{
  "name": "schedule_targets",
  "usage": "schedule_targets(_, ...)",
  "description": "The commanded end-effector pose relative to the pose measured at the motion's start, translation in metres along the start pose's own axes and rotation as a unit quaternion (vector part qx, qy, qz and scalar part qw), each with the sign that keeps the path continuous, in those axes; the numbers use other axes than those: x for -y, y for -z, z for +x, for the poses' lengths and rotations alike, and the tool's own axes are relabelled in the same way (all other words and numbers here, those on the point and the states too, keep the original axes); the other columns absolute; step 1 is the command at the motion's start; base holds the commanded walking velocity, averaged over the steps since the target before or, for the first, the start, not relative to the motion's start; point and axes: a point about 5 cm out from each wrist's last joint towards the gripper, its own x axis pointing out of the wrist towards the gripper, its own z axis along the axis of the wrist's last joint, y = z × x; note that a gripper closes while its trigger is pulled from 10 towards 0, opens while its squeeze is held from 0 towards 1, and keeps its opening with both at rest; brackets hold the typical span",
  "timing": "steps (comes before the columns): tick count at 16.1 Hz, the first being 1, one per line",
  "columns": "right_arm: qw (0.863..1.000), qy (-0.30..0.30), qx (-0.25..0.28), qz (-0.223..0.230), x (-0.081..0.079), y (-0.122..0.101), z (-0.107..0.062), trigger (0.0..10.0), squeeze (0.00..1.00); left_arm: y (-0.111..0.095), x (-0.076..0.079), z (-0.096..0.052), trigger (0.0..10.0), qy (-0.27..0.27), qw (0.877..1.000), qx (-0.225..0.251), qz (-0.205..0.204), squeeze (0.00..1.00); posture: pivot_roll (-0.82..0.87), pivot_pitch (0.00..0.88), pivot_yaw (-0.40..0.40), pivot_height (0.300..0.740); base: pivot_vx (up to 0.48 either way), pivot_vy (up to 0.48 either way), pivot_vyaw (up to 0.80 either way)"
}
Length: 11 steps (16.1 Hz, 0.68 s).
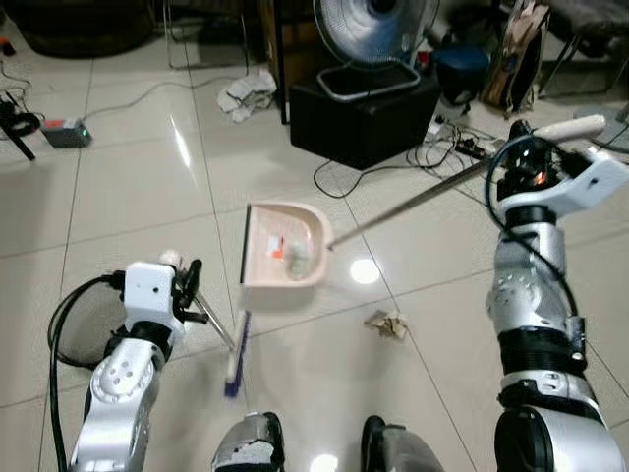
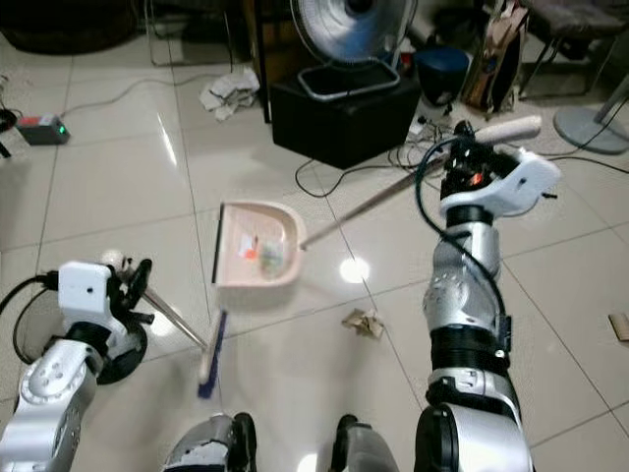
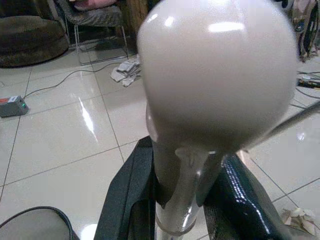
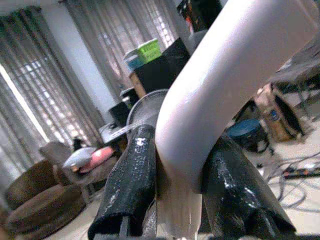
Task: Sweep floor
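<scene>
Dustpan (image 1: 285,258), some debris inside, lying on the floor (image 1: 128,187) ahead, while I am holding its long handle in the right pincer (image 4: 175,170) and pinching the broom (image 1: 234,356) in the left pincer (image 3: 185,185), crumpled paper (image 1: 387,324) lying nearer the right arm, off the pan's back end.

head: 2 eyes down at floor (image 1: 118,187) | wrists: close on handles
</scene>
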Motion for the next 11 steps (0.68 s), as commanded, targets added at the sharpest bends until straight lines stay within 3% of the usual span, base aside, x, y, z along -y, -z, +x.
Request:
schedule_targets(1, 0.999, -0.015, 0.034, 0.023, -0.007, -0.028, 0.011, 10.0, 0.0, 0.0, 0.005, -0.005, 10.0, 0.006, 1.0, -0.002, 0.013, 0.0, 0.08, 0.093, 0.026, 0.74, 0.0, 0.0, 0.0)
schedule_targets(5, 0.997, -0.029, 0.054, 0.039, -0.013, -0.055, 0.024, 10.0, 0.0, 0.002, 0.008, -0.01, 10.0, 0.012, 0.999, -0.006, 0.039, 0.0, 0.09, 0.097, 0.021, 0.74, 0.0, 0.0, 0.8)
schedule_targets(11, 0.997, -0.022, 0.044, 0.057, -0.014, -0.059, 0.036, 10.0, 0.0, -0.013, 0.0, -0.009, 10.0, -0.011, 0.999, 0.018, 0.035, 0.0, 0.11, 0.106, 0.013, 0.74, 0.0, 0.0, 0.8)
